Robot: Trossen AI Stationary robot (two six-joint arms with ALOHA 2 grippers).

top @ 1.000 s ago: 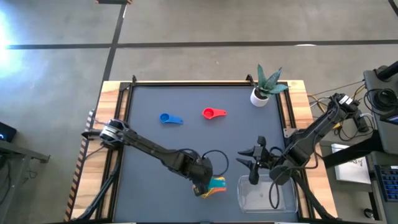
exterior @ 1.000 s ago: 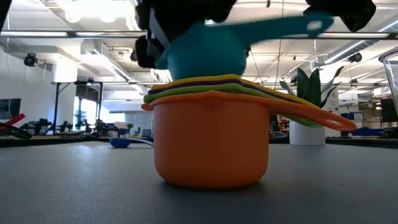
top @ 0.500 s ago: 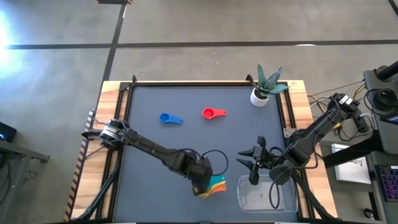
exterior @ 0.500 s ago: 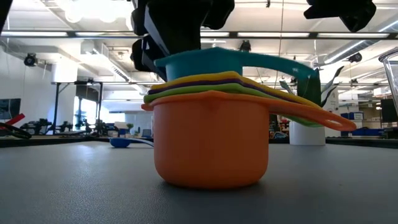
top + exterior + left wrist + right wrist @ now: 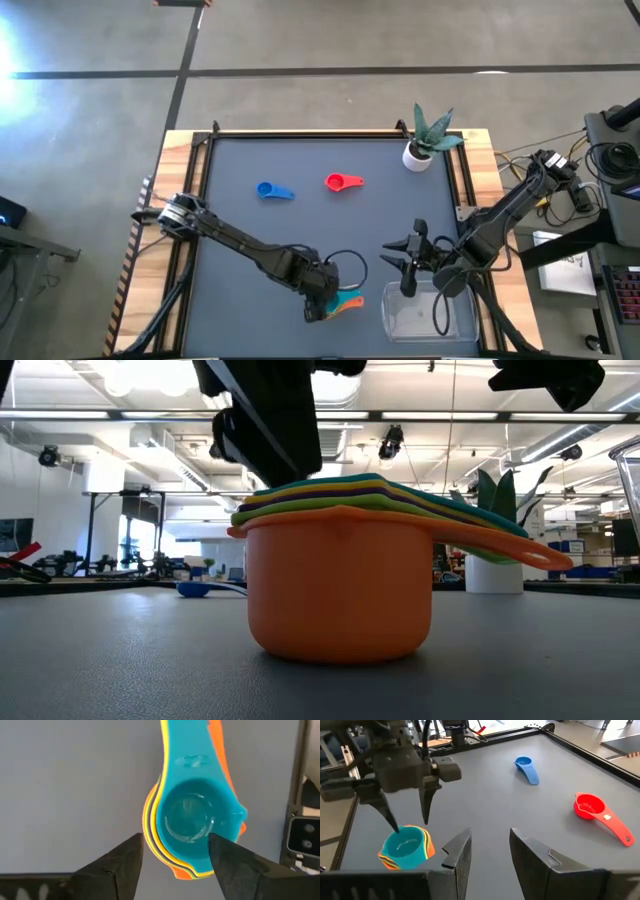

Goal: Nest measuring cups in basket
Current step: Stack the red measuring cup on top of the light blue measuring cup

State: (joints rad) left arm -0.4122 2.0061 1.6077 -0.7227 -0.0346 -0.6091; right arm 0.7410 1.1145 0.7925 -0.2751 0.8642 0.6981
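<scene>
teal cup [image 5: 192, 817] seated atop nested stack [image 5: 340, 585] on the table beside the basket [image 5: 430, 315]; handles fanned one way | left gripper [image 5: 175, 857] directly above it, fingers spread, empty | red cup [image 5: 343, 182], blue cup [image 5: 272, 190] far side, nearer left arm | right gripper [image 5: 487, 852] parted, idle at basket

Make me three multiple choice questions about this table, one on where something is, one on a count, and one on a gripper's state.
1. Where does the nested stack sit?
A. in the basket
B. on the mat beside the basket
C. by the plant pot

2. How many cups lie apart from the stack?
A. two
B. four
C. none

3. The left gripper is:
A. shut on the teal cup
B. open above the stack
C. out of view

Answers: 1 B, the stack lies left of the basket. 2 A, the blue cup and red cup. 3 B, the left gripper hangs spread over the teal cup.
</scene>
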